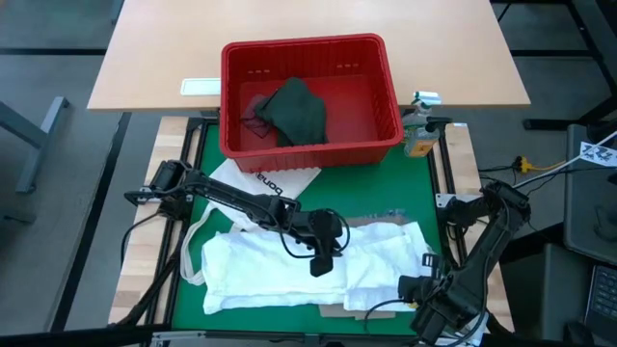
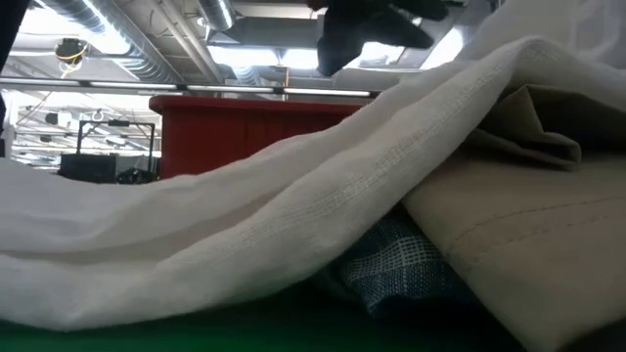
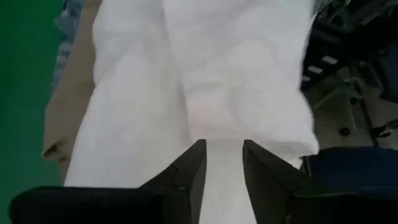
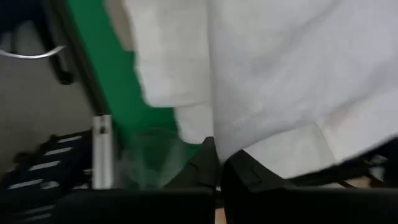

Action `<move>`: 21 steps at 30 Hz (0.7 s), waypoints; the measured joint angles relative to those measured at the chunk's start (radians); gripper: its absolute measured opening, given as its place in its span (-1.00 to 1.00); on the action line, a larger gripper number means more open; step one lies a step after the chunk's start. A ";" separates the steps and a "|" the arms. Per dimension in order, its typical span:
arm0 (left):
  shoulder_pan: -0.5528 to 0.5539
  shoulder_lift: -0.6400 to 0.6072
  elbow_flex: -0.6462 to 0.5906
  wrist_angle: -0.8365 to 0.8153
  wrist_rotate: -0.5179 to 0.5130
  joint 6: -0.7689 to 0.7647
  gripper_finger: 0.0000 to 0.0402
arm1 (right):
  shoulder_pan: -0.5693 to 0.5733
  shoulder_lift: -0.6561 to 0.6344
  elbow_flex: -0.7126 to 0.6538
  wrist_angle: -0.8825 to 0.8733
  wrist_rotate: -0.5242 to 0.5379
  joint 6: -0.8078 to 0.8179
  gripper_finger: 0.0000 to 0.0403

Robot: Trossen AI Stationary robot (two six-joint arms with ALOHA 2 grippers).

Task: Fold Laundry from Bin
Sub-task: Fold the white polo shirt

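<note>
From above, the large white shirt (image 1: 318,265) lies flat on the green bench (image 1: 386,188), its long axis from left to right, in front of the red bin (image 1: 310,96). A dark top (image 1: 294,111) is inside the bin. My left end effector (image 1: 321,258) hovers over the shirt, fingers a little apart. At bench height, a tan shirt (image 2: 528,235) and a checked cloth (image 2: 396,269) lie under the white one. In the right wrist view, my right end effector (image 4: 219,167) pinches the shirt's edge.

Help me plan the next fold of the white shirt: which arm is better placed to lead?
Probably the left. The left gripper sits over the middle of the white shirt, fingers open. The right gripper is at the shirt's right edge, apparently shut on it, better for anchoring.
</note>
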 joint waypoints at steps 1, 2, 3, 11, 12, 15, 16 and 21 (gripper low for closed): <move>0.002 0.000 0.000 -0.014 0.000 0.000 -0.47 | 0.000 0.000 0.000 0.019 -0.006 0.000 -0.98; 0.003 0.000 0.000 -0.029 0.000 0.000 -0.45 | 0.000 0.000 0.000 0.034 -0.011 0.000 -0.98; 0.005 0.000 0.000 -0.044 0.000 0.000 -0.44 | 0.000 0.000 0.000 0.046 -0.011 0.000 -0.98; 0.007 0.000 0.000 -0.168 0.168 0.001 -0.47 | 0.000 0.000 -0.014 0.044 -0.022 -0.002 -0.98; 0.001 0.000 0.000 -0.175 0.195 0.001 -0.49 | 0.000 0.000 -0.018 0.047 -0.028 -0.002 -0.97; -0.027 0.000 0.000 -0.182 0.206 0.001 -0.54 | 0.000 0.000 -0.027 0.048 -0.037 -0.002 -0.97; -0.040 0.000 0.000 -0.182 0.186 0.002 -0.55 | 0.000 0.000 -0.029 0.050 -0.037 -0.002 -0.97; -0.101 0.000 -0.001 -0.183 0.039 0.004 -0.60 | 0.000 0.000 -0.032 0.049 -0.038 -0.002 -0.97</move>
